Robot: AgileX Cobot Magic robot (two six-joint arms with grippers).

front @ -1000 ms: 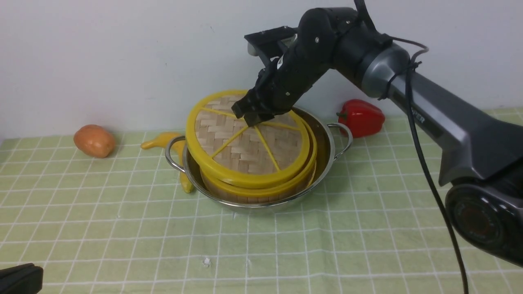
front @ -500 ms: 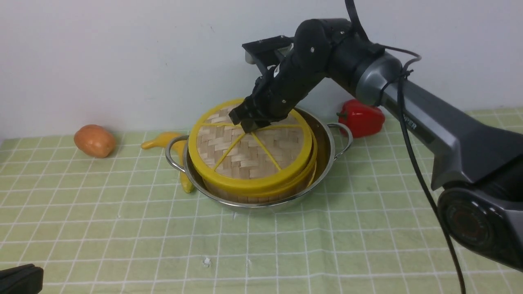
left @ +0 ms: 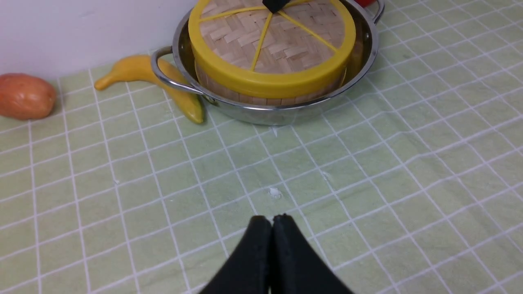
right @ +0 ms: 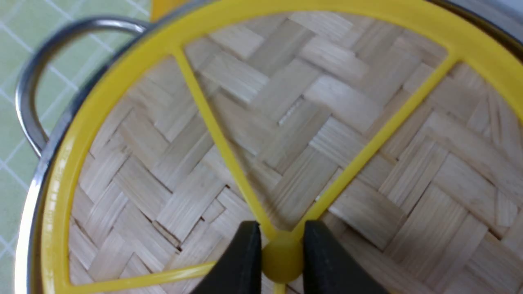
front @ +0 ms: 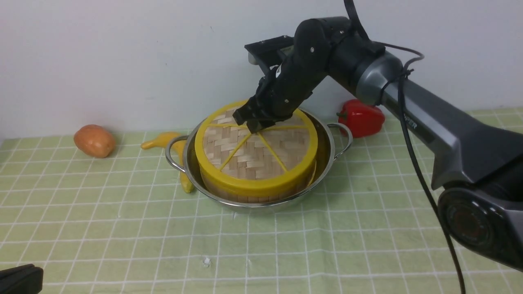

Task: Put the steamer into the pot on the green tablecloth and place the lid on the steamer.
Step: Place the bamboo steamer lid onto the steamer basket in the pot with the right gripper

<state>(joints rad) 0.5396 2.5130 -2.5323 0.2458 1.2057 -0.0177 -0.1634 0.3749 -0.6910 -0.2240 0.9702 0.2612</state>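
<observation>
Right now my right gripper (front: 254, 123) is pinched on the yellow centre knob (right: 282, 261) of the lid (front: 256, 153); on the right wrist feed a black finger (right: 241, 261) presses each side of that knob. The lid sits flat and level on the steamer (front: 253, 196), whose slatted wall shows just under the lid's thick rim. The steamer stands inside the pot (front: 327, 155), which rests on the green tablecloth (front: 122, 237) near the back wall. My left gripper (left: 271, 222) hangs high over bare cloth well in front of the pot, its fingers pressed together with nothing between them. The only lettering I can find is white print on the right arm (front: 449, 126), partly behind a cable; I read "PER". A banana (front: 167, 141) lies against the pot's left handle, a red pepper (front: 361, 117) just beyond the right one.
</observation>
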